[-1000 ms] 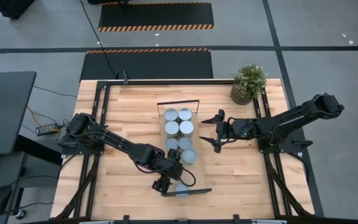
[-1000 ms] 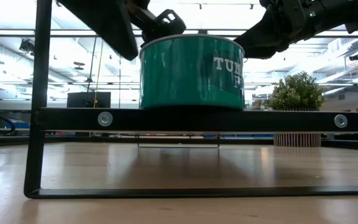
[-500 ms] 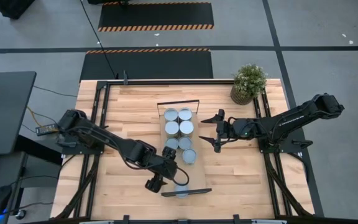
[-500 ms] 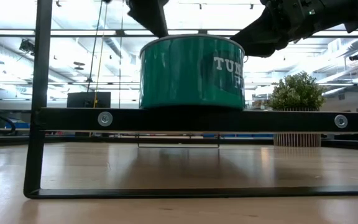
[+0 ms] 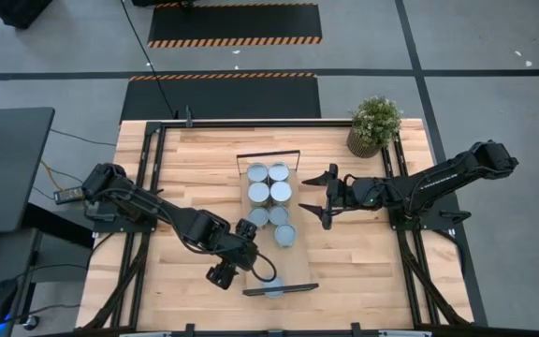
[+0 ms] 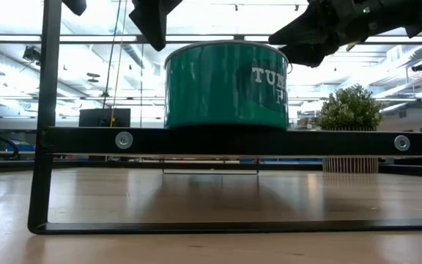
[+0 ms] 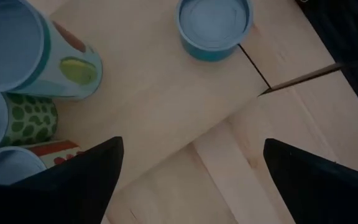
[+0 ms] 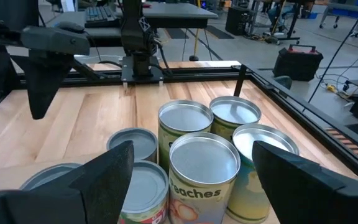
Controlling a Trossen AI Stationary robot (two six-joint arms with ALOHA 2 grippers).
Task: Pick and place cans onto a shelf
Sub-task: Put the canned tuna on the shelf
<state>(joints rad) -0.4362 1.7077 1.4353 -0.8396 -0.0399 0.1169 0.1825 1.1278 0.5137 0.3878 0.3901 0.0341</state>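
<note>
Green can (image 6: 226,84): alone on the shelf's (image 5: 279,289) near end.
Left gripper (image 5: 235,253): fingers wide, empty — just left of the shelf.
Can cluster (image 5: 271,200): farther along the shelf, its long axis near–far.
Right gripper (image 5: 323,198): spread wide, empty — right of the cluster, the farther gripper.

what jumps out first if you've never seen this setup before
The cluster of cans packed on the narrow light-wood shelf at the middle of the table draws the eye first, with one low teal can alone at the shelf's near end, filling the low view. On either side sit the two dark arms: the left gripper open just beside that lone can, the right gripper open beside the cluster. A potted plant stands at the far right corner.
</note>
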